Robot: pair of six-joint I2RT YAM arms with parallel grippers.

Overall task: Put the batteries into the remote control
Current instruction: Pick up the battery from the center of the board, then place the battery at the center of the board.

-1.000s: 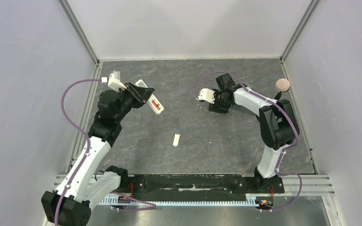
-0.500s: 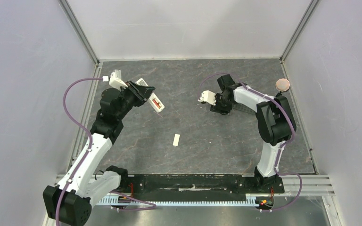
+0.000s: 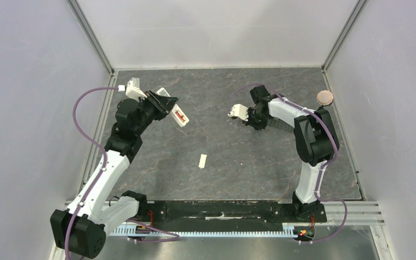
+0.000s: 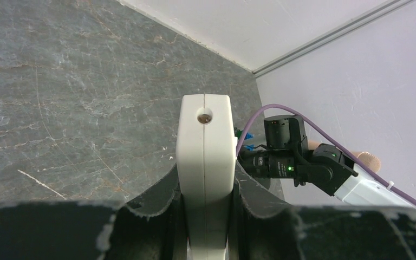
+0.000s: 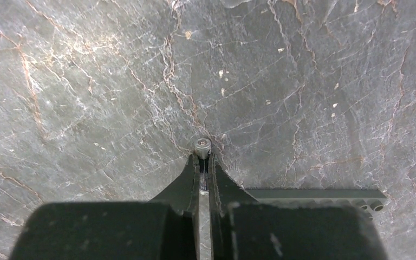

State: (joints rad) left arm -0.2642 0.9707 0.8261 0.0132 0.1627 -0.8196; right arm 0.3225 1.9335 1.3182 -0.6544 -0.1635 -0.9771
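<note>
one remote (image 4: pixel 205 142), two batteries (image 3: pixel 180 116) (image 5: pixel 202 145), one cover (image 3: pixel 202 161), one disc (image 3: pixel 325 97)

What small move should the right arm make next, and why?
Probably lift the right tool straight up a little. Its jaws look closed on the battery, which sits low against the table. The left tool holds the remote across the workspace, so the battery likely has to clear the table before it is carried there.

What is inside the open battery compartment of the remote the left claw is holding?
A red battery lies in the compartment of the remote control, seen from above. Whether the slot beside it is filled is too small to tell; the left wrist view shows only the remote's end.
</note>
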